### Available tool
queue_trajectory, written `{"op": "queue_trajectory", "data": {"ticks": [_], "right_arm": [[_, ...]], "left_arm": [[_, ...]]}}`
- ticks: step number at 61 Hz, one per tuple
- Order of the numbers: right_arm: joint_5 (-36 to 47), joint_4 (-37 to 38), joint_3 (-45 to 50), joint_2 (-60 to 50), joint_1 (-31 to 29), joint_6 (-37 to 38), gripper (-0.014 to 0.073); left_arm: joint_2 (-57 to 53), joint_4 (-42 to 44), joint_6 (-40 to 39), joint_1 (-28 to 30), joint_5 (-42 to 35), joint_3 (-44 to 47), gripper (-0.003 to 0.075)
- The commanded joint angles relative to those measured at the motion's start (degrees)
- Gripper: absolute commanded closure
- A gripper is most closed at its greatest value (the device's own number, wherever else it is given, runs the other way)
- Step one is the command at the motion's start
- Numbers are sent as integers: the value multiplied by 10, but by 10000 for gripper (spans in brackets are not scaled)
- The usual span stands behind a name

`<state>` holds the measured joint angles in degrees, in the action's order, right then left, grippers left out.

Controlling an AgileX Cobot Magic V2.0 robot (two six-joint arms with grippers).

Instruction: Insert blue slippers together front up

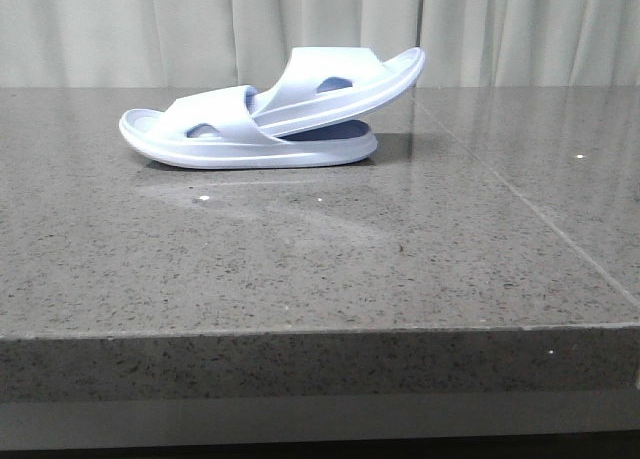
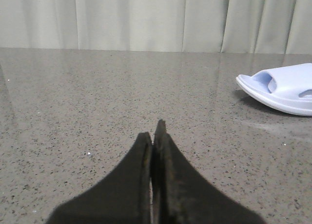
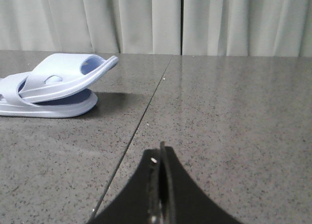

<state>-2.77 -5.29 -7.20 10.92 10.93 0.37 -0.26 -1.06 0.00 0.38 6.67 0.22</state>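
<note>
Grey table (image 1: 300,279), blue slippers (image 1: 270,114) nested, upper one tilted through lower strap

A grey speckled stone counter (image 1: 300,279) with a glossy surface fills the foreground, a thin seam line (image 1: 530,214) running across it. Pale pleated curtains (image 1: 150,29) hang behind. Small light glints dot the stone.

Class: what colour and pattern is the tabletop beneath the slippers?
Grey with fine dark and light speckles, like polished stone tabletop; clearest in the front view.
</note>
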Motion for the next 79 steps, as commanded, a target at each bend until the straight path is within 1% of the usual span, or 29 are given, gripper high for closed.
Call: {"op": "queue_trajectory", "data": {"ticks": [1, 12, 16, 18, 23, 79], "right_arm": [[54, 7, 11, -22, -19, 14, 701], [54, 7, 66, -91, -75, 43, 701], [54, 7, 85, -116, -83, 44, 701], [38, 7, 85, -128, -86, 44, 701], [28, 9, 84, -125, -87, 44, 701], [31, 9, 84, -125, -88, 44, 701]], "left_arm": [[-9, 1, -7, -4, -50, 2, 741], [-9, 1, -7, -4, -50, 2, 741], [-9, 1, -7, -4, -50, 2, 741], [-9, 1, -7, -4, -50, 2, 741], [-9, 1, -7, -4, -51, 2, 741], [-9, 1, -7, -4, -51, 2, 741]]}}
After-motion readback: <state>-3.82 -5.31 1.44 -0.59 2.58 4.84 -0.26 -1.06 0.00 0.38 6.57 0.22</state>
